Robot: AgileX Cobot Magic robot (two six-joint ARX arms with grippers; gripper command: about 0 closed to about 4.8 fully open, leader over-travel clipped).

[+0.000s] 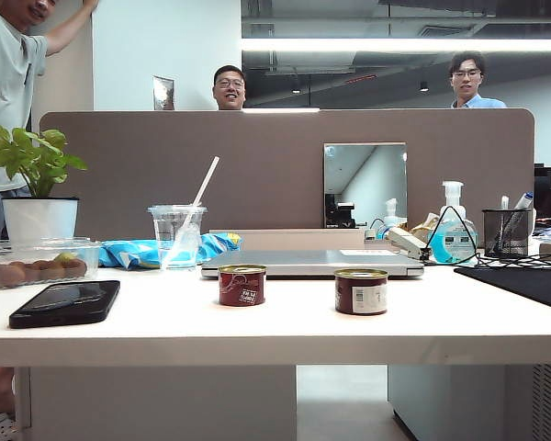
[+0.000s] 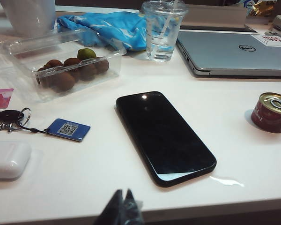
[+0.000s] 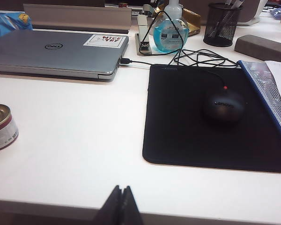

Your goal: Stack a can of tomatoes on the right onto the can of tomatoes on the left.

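Note:
Two short tomato cans stand near the table's front edge in the exterior view: the left can [image 1: 242,285] with a dark red label, and the right can [image 1: 361,291] with a partly white label. Neither gripper appears in that view. In the left wrist view my left gripper [image 2: 123,193] hangs at the table's front edge, shut and empty, with the left can [image 2: 271,112] well off to one side. In the right wrist view my right gripper [image 3: 122,189] is also shut and empty at the front edge, far from the right can [image 3: 0,126].
A black phone [image 2: 164,136], a clear fruit box [image 2: 68,68], keys [image 2: 9,117] and a plastic cup [image 2: 161,30] lie on the left side. A closed laptop [image 3: 56,51] sits behind the cans. A black mouse pad [image 3: 210,122] with a mouse [image 3: 223,105] lies on the right.

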